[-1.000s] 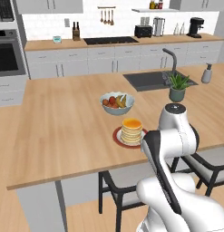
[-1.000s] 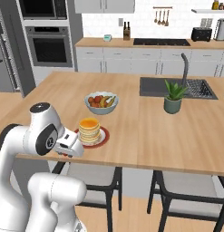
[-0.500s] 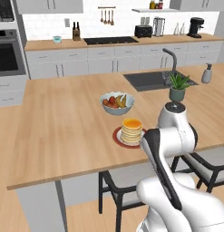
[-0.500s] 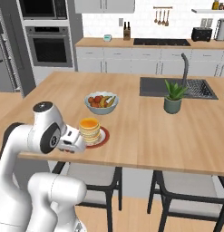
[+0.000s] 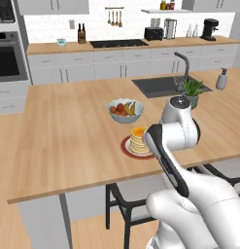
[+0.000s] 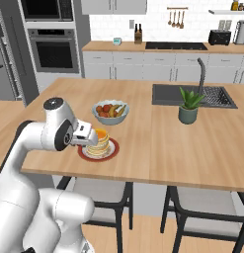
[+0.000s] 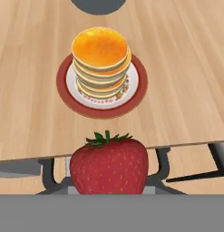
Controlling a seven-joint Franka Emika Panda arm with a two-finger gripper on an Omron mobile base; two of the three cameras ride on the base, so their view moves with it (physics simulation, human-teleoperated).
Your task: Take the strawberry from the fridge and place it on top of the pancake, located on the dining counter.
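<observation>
In the hand view a big red strawberry [image 7: 109, 165] with green leaves sits low and close, and my gripper [image 6: 86, 135] is shut on it; the berry hides the fingertips. It hangs over the near edge of the dining counter [image 7: 186, 68]. Just beyond stands the pancake [image 7: 100, 59], a golden stack with an orange top on a dark red plate [image 7: 137, 96]. From the right base view the hand hovers beside the pancake [image 6: 99, 142], at about the height of its top. The pancake [image 5: 138, 139] also appears right of my arm. The grey fridge [image 6: 6, 74] stands far left.
A fruit bowl [image 5: 125, 110] [image 6: 109, 111] sits just behind the plate. A potted plant [image 6: 188, 106] and the sink [image 6: 212, 96] with its tap lie to the right. Dark stools [image 6: 99, 195] stand under the counter's near edge.
My hand with the strawberry has risen a little and moved closer to the pancake stack. Nothing else has moved.
</observation>
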